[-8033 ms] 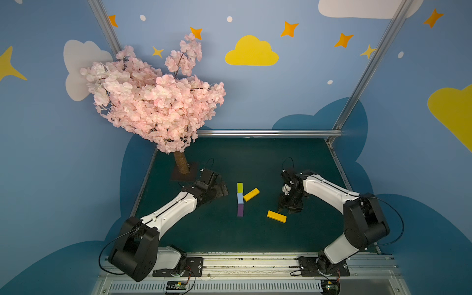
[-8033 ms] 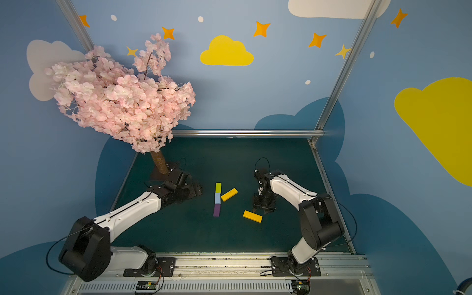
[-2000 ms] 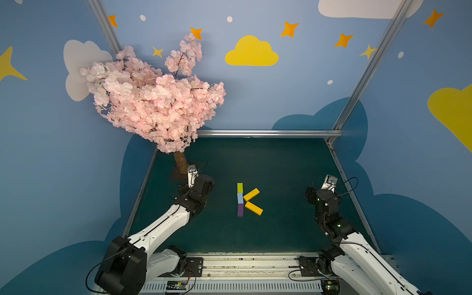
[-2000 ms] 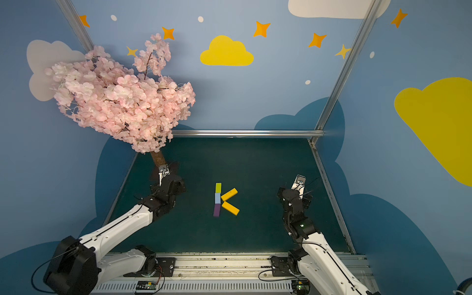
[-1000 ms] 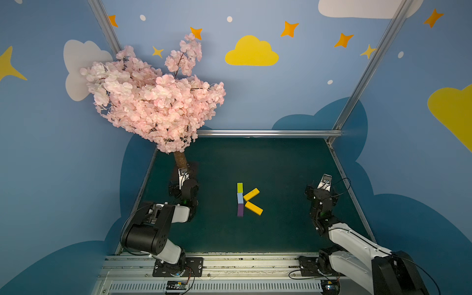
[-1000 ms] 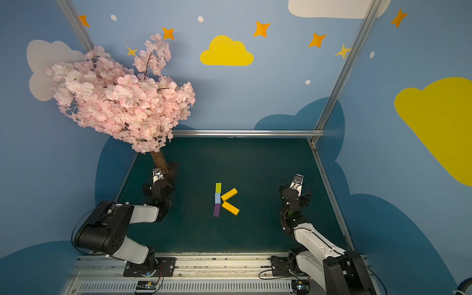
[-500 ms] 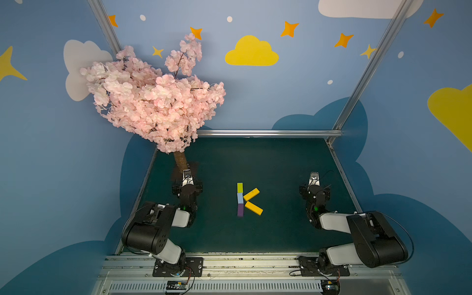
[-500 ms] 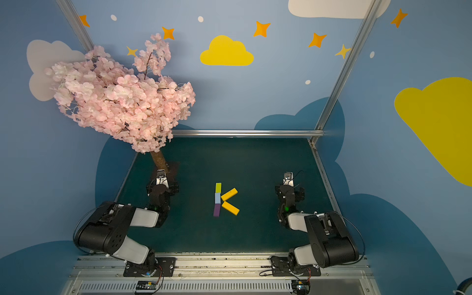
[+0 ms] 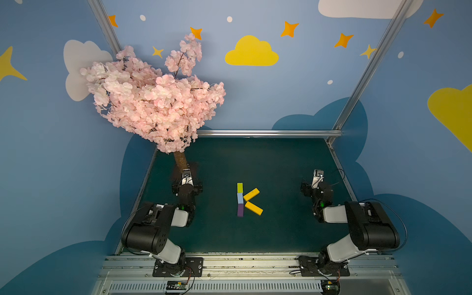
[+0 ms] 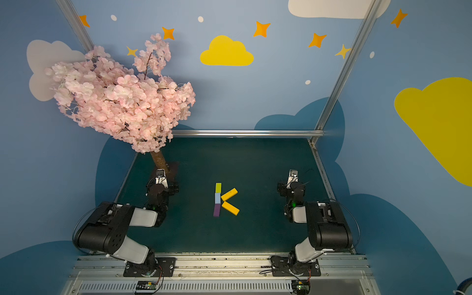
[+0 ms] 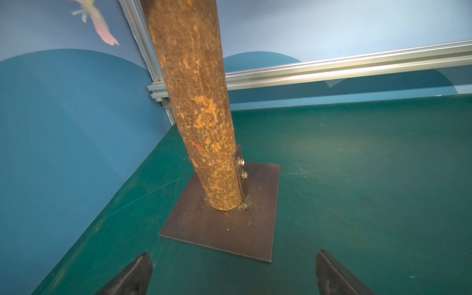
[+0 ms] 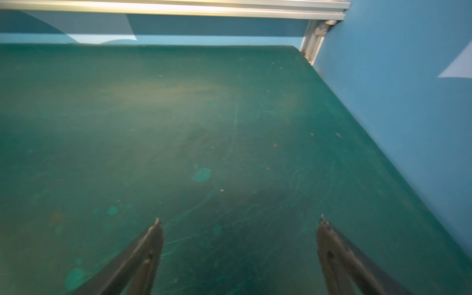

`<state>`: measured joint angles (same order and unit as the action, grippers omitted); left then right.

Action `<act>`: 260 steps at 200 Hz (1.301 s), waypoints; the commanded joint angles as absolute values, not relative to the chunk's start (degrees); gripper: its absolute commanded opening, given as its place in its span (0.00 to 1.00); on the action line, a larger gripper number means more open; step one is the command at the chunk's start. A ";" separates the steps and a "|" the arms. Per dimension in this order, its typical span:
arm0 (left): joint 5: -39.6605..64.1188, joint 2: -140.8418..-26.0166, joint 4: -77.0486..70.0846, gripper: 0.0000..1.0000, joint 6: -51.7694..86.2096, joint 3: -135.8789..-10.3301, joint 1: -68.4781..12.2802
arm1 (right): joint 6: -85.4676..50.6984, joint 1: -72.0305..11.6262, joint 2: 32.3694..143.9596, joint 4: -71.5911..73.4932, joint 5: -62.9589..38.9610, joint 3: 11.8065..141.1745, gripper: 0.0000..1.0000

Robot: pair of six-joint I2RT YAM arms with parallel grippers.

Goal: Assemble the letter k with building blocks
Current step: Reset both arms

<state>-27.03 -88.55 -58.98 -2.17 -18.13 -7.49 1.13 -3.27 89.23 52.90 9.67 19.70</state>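
You find the letter k (image 9: 240, 198) assembled on the table (image 9: 281, 163). The left gripper (image 11: 233, 255) at its 9 o'clock and the right gripper (image 12: 240, 219) at 3 o'clock stand spread wide, empty.

Overall light: bright, even, from overhead; walls (image 9: 281, 102) uniformly lit in both top views.
Mat (image 9: 281, 163): darkest surface; pale sheen mid-surface in the right wrist view.
Shadows: soft, short (a vague dark patch ahead of the right wrist camera).
Rail (image 11: 357, 63): glare strip.
Trunk (image 11: 199, 102): sharp focus close up.
Building blocks (image 9: 240, 198): crisp, colours unclipped.
Right wrist view: slight smear throughout.
Corners: wide-angle stretch.
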 commanded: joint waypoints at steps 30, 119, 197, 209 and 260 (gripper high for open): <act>-13.35 -87.88 -47.54 1.00 2.11 -22.89 -2.05 | 0.09 -4.03 89.42 54.92 7.32 20.85 0.94; -13.45 -90.70 -56.73 1.00 0.81 -20.00 -2.02 | 0.51 -4.52 89.39 55.37 7.91 20.66 0.94; -13.46 -90.61 -56.60 1.00 0.82 -19.96 -2.07 | 2.73 -4.88 89.30 56.87 2.98 19.69 0.94; -13.49 -90.62 -56.63 1.00 0.90 -20.03 -2.03 | 2.81 -4.84 89.38 56.74 2.90 19.92 0.94; -13.50 -90.62 -56.60 1.00 0.91 -19.95 -2.05 | 1.49 -3.28 89.30 54.21 0.44 21.05 0.94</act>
<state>-13.15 -90.11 -54.98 0.45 -20.34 -1.96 2.13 -3.81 89.23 54.98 2.02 20.32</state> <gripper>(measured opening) 0.999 0.937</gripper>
